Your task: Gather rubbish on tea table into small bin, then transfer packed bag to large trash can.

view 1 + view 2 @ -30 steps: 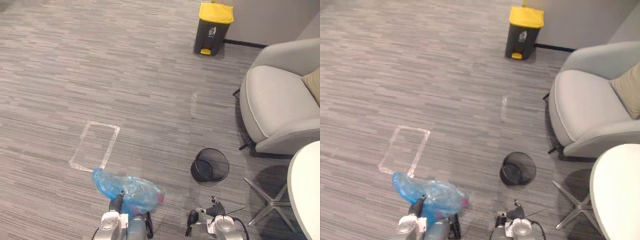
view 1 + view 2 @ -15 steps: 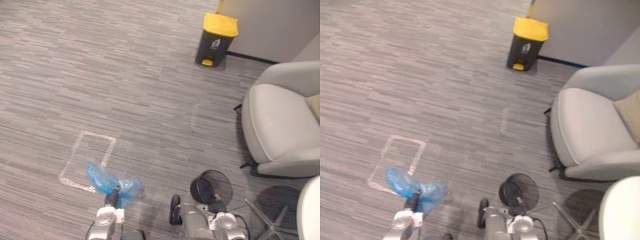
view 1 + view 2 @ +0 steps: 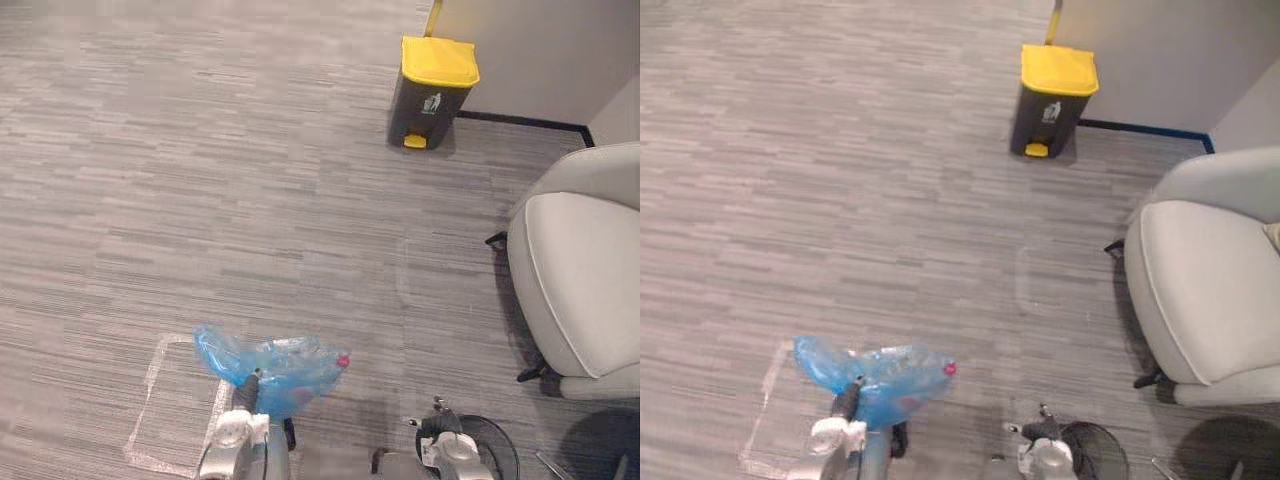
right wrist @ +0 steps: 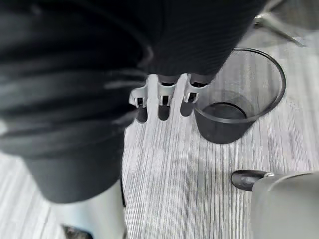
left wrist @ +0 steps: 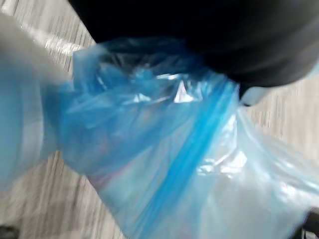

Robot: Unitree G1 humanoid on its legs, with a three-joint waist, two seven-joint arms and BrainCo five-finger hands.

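Observation:
A blue plastic bag [image 3: 275, 360] with rubbish inside hangs above the carpet from my left hand [image 3: 247, 392]. Up close the bag [image 5: 164, 149] bunches under the hand's dark cover, and the fingers are shut on its gathered top. My right hand [image 4: 160, 95] hangs with relaxed fingers and holds nothing. It shows low in the eye views [image 3: 1044, 448], just left of the small black mesh bin [image 4: 238, 107], which stands empty on the floor. The large trash can [image 3: 432, 90], dark grey with a shut yellow lid, stands far ahead by the wall.
A grey armchair [image 3: 585, 270] fills the right side. A taped rectangle [image 3: 160, 420] marks the carpet at lower left. Open grey carpet [image 3: 250, 180] lies between me and the trash can. The wall [image 3: 540, 50] runs behind the can.
The whole picture has shifted as the camera moved: the small bin and the taped rectangle now sit lower in view. The bag stays in my left hand and has swung right.

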